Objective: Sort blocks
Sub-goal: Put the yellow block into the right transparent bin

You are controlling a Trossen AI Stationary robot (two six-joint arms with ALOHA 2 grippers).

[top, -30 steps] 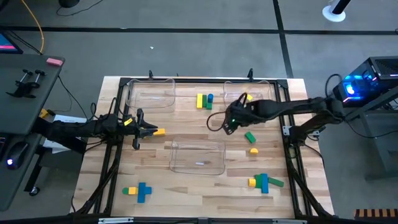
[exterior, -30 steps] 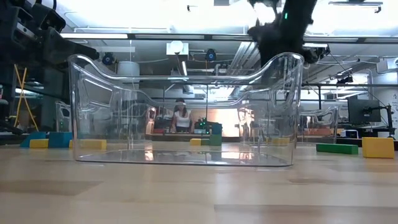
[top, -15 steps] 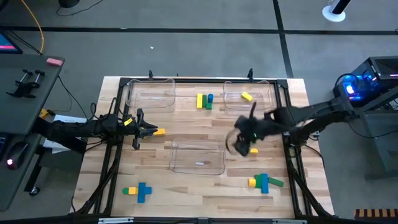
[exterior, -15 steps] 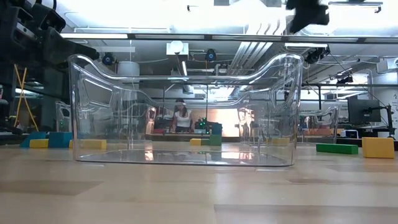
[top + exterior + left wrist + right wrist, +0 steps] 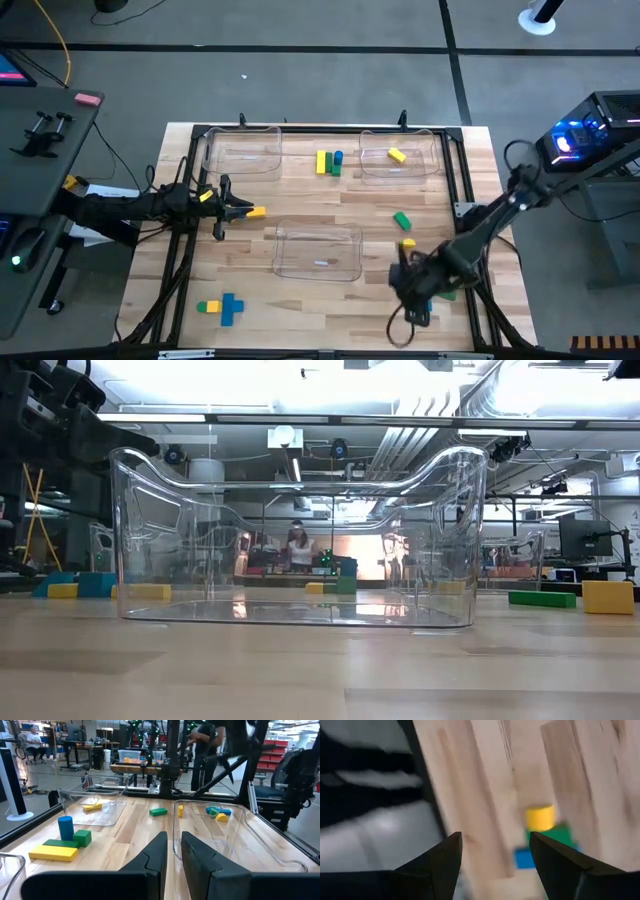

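No brand, label or writing is legible on any item.

Nearest the front edge of the table (image 5: pixel 330 335), on the left side, a yellow and blue block cluster (image 5: pixel 222 307) lies on the wood. On the right side the right gripper (image 5: pixel 412 285) sits low over the table, its arm folded back toward the right rail and angled down and inward. In its wrist view the fingers (image 5: pixel 442 860) stand apart with nothing between them, and past them lie a yellow cylinder (image 5: pixel 539 817), a green block (image 5: pixel 560 836) and a blue block (image 5: pixel 525 858), touching one another.

Mid-table, the front clear tray (image 5: pixel 318 270) holds no blocks. Right of it lie a small yellow block (image 5: pixel 408 243) and, beyond it, a green bar (image 5: pixel 402 220), apart from each other.

The left gripper (image 5: pixel 222 207) reaches in level from the left rail, stopping short of the front tray. Its fingers (image 5: pixel 157 852) stand close together with a narrow slot between them, empty. A yellow bar (image 5: pixel 256 212) lies just beside its tip.

At the far edge stand two more clear trays. The left rear tray (image 5: pixel 242 157) is bare; the right rear tray (image 5: pixel 400 168) holds one yellow block (image 5: pixel 397 155). Between them sits a group of yellow, green and blue blocks (image 5: pixel 328 163), touching.
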